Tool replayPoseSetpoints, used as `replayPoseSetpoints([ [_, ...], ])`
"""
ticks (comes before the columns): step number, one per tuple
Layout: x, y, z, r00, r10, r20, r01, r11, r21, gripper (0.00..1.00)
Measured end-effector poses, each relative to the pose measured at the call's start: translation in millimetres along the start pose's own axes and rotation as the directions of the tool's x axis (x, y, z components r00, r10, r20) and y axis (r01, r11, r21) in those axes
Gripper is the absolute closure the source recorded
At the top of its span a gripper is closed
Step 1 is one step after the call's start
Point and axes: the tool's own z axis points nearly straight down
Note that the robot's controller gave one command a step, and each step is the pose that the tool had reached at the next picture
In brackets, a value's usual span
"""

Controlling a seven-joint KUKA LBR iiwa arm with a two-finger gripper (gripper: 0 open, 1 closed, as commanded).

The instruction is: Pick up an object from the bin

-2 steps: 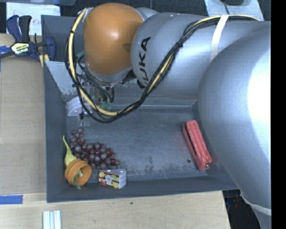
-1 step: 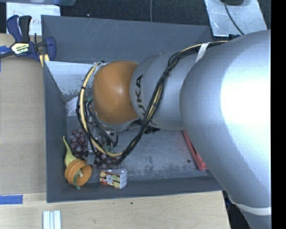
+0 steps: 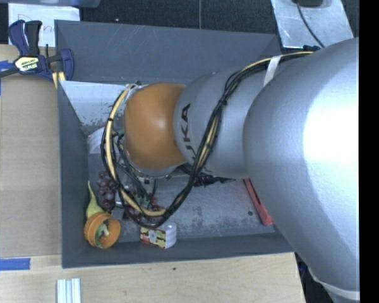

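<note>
The arm (image 3: 271, 125) is seen reaching into the bin (image 3: 72, 169) from the right, with its orange-capped wrist (image 3: 153, 126) lowered over the left part of the floor. The pincer (image 3: 131, 197) is largely hidden beneath the wrist and the cables (image 3: 177, 197); whether it is apart or together cannot be told. Nearest to it, a dark red cluster (image 3: 105, 185) and a yellow curved piece (image 3: 91, 199) are found just to its left. An orange ring (image 3: 102, 230) lies in the front-left corner, with a small box (image 3: 159, 237) near it against the front wall. A red stick (image 3: 259, 204) lies well apart, on the right.
</note>
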Motion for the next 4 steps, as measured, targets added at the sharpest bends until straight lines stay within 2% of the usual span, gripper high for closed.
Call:
replayPoseSetpoints([
  [1,-11.0,-6.9,29.4,0.998,-0.061,-0.002,0.061,0.998,0.011,0.00],
  [2,-12.0,-26.9,46.1,0.982,0.188,-0.004,-0.188,0.982,0.012,0.00],
  [3,4.2,-20.8,45.4,0.997,0.083,0.007,-0.083,0.997,0.005,1.00],
  [4,4.2,-20.9,45.2,0.996,0.084,0.006,-0.084,0.996,0.005,1.00],
])
